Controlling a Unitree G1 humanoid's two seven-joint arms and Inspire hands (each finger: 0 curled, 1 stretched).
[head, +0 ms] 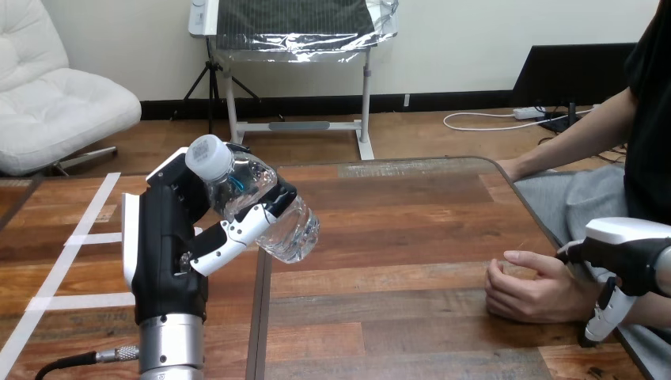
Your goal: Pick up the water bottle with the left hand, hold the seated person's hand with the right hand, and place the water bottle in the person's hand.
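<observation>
Left hand [162, 237], lower left, is closed round the tilted water bottle [289, 229], judged light, crushable and best gripped mid-body. For the right hand [625, 252], the grip cannot be told.

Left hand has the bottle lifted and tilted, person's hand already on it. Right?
No. The left hand does hold the water bottle lifted and tilted, but the person's hand rests on the table at the right, apart from the bottle, as the head view shows.

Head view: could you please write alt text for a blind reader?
The robot's left hand holds a clear plastic white-capped water bottle tilted above the wooden table; its right hand is beside the person's hand resting on it.
</observation>
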